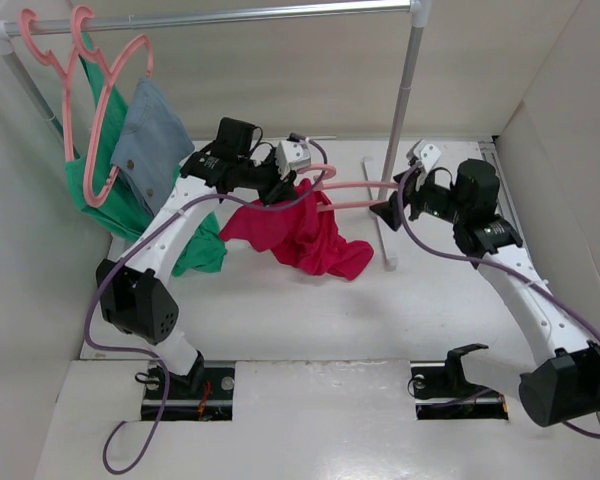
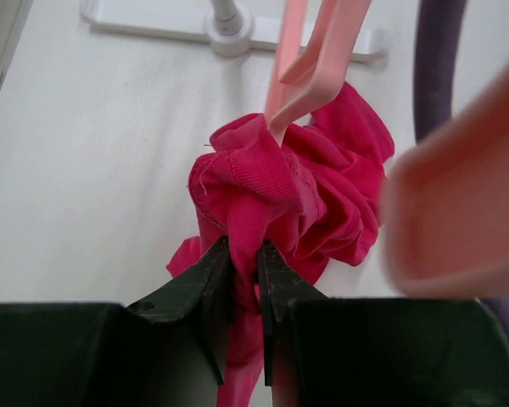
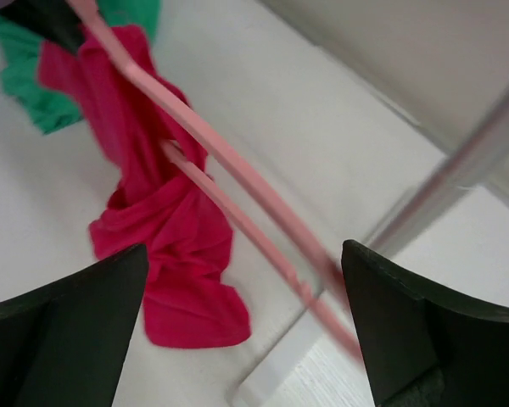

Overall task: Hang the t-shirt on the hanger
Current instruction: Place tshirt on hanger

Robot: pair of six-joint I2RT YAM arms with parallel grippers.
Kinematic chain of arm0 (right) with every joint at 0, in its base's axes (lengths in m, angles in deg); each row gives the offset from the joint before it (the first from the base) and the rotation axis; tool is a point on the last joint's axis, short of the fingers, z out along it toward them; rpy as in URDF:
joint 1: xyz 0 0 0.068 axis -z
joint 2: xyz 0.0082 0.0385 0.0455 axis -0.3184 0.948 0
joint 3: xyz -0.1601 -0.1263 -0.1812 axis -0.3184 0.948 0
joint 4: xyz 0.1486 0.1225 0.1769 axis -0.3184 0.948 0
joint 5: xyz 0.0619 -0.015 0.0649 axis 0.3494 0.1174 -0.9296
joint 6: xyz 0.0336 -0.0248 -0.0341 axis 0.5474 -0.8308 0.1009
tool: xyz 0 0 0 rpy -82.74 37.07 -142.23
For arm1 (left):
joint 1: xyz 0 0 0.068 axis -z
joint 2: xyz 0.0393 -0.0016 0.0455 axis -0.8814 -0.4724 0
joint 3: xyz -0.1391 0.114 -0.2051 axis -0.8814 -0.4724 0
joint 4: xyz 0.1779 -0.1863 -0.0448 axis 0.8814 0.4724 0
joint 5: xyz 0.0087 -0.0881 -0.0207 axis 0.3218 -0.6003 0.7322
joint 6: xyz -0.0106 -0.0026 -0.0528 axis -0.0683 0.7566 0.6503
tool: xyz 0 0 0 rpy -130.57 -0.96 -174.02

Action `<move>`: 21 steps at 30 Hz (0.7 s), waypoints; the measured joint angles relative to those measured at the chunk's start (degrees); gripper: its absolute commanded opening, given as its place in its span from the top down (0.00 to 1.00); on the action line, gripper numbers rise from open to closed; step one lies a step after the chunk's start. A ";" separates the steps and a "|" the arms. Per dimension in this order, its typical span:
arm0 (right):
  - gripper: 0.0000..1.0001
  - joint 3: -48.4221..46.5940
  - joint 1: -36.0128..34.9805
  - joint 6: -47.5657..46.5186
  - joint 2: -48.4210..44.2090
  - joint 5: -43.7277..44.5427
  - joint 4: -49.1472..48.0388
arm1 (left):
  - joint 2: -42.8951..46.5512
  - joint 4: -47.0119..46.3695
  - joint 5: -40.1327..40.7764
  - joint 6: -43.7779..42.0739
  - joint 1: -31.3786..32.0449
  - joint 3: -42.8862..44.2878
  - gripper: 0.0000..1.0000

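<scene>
Left gripper [image 2: 243, 248] clamped on fold of t-shirt [image 2: 310, 199]. Hanger [image 2: 312, 75] end pokes into bunched cloth just beyond fingers. Hanger long axis roughly level, running left-right across table [image 1: 280, 320] toward right gripper [image 3: 242, 250]. Its jaws spread wide, hanger bars passing between. T-shirt crimson, crumpled, draped off hanger end, lower part heaped on table.

Plain white tabletop [image 1: 310, 320]: crumpled crimson-pink cloth t-shirt [image 1: 315, 245] sags onto it mid-frame, green cloth garment [image 1: 202, 255] just left, white rack foot [image 1: 382, 235] right of it.
</scene>
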 measured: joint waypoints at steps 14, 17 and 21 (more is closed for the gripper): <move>0.43 -11.37 -25.79 7.52 6.88 32.48 0.26 | 1.95 -9.18 8.44 18.25 -1.07 -4.94 1.00; 0.42 -11.58 -26.29 7.67 14.95 33.14 2.71 | 2.51 -10.19 8.92 19.41 -1.09 -5.88 1.00; 0.43 -11.58 -26.05 9.35 20.83 33.73 4.96 | 2.73 -11.17 9.53 20.50 -1.07 -5.95 1.00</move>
